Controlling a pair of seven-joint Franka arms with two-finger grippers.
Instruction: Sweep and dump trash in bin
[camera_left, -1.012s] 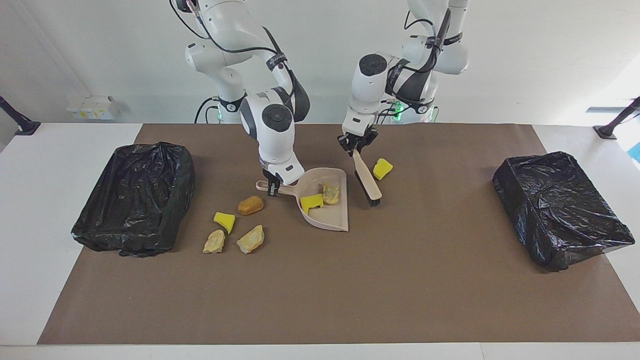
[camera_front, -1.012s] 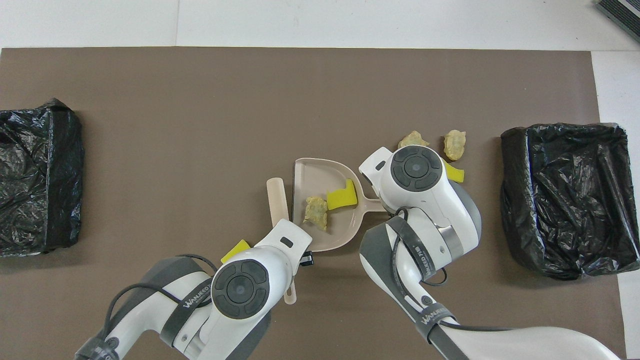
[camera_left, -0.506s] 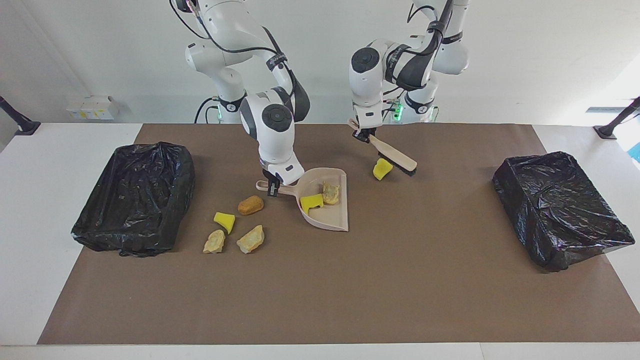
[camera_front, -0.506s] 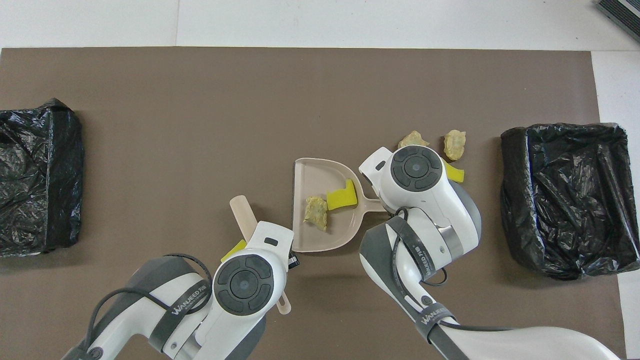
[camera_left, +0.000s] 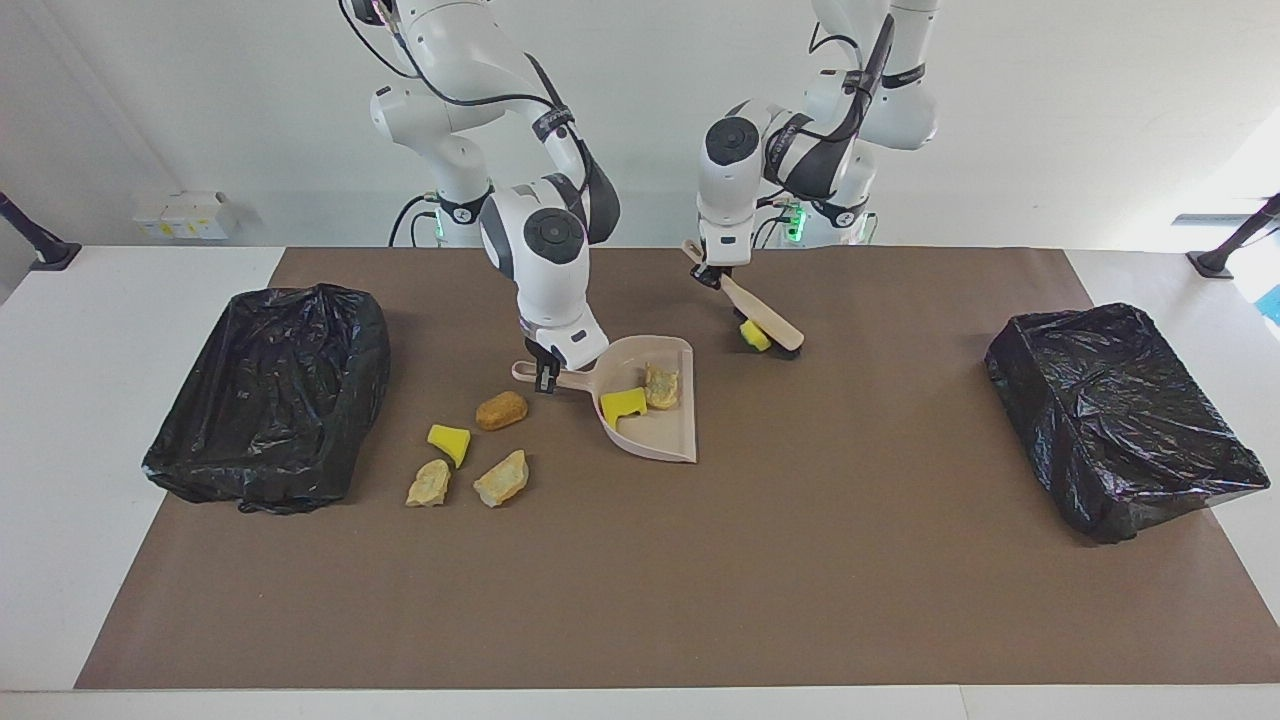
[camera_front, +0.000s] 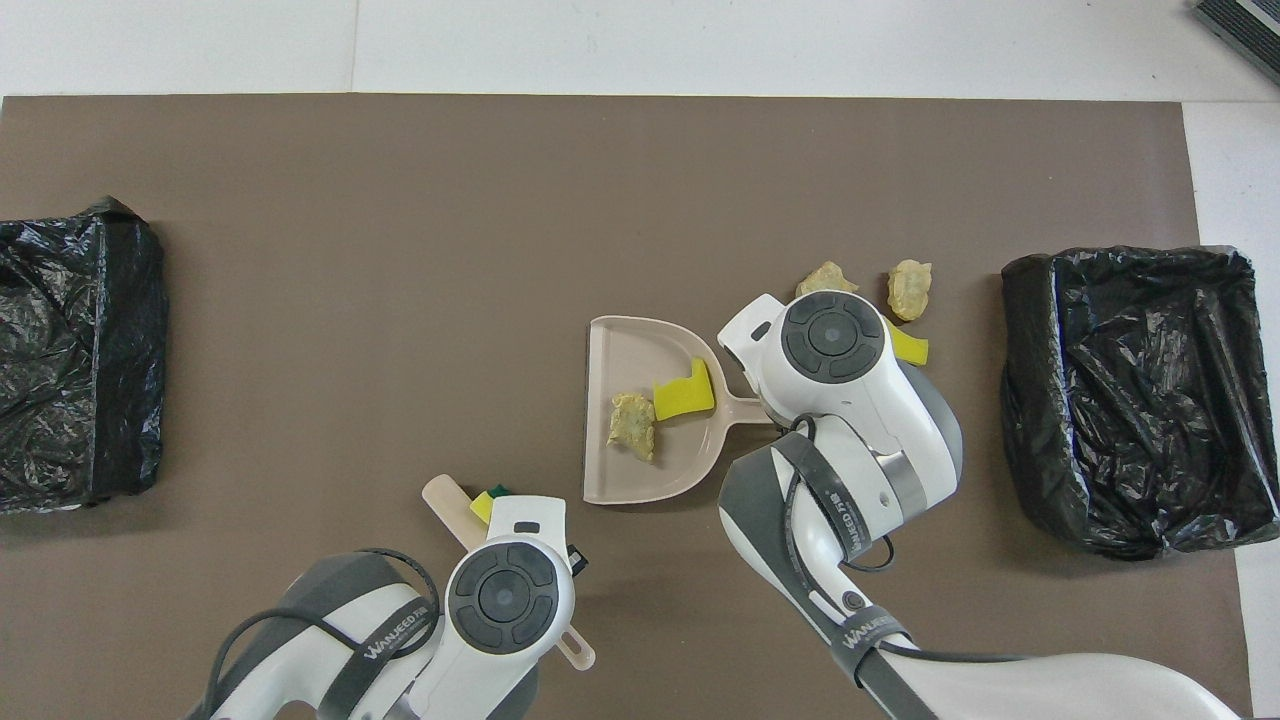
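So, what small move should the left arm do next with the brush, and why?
Probably a short stroke of the brush, held shut in the left gripper, toward the dustpan. Its bristles sit against one yellow sponge wedge, on the side nearer to the robots. The right gripper holds the pan's handle.

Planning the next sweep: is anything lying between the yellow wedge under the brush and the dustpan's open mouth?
Nothing visible does. Bare mat lies between the yellow wedge at the brush and the dustpan, whose straight open edge faces it.
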